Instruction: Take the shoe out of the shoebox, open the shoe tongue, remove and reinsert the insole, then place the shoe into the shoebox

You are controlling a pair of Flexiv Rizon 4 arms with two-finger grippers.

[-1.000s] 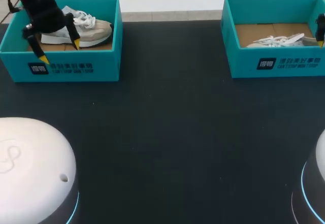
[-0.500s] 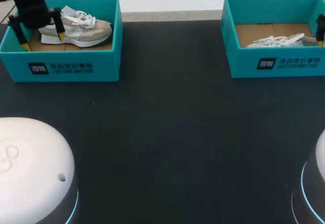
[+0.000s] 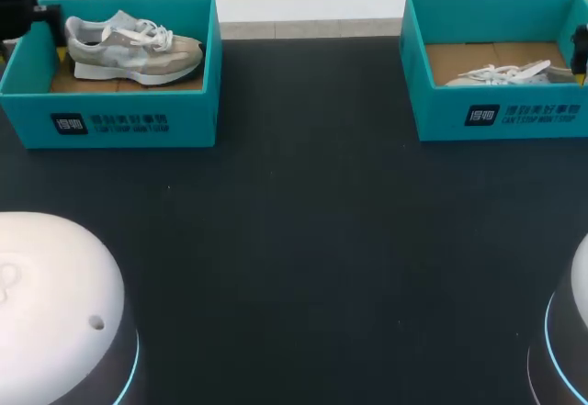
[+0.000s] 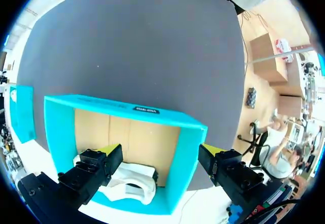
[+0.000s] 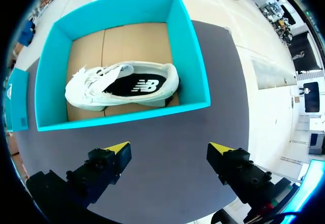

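The left arm (image 3: 16,10) has been drawn back from above the left shoebox (image 3: 110,120) to the upper-left corner of the head view, where little of it is seen; both shoes lie as they did. The grey sneaker (image 3: 129,45) is seen on its sole inside that box at the upper left, its heel toward the corner where the arm is and its toe toward the middle of the desk (image 3: 303,240). In the left wrist view the left pincer (image 4: 161,152) is shown spread wide, gripping nothing: one finger stands just above the heel, the other beyond the box's outer wall, so the wall lies between them. The right pincer (image 5: 168,148) is likewise spread and empty, held over bare desk short of the right shoebox (image 3: 501,111), in which the white sneaker (image 3: 501,74) stands on its sole. No shoe has yet been taken out. If the left pincer were lowered as it stands, the wall could be pinched together with the heel, and the light box might be dragged or lifted with the shoe. The loose laces could also be caught on a finger.
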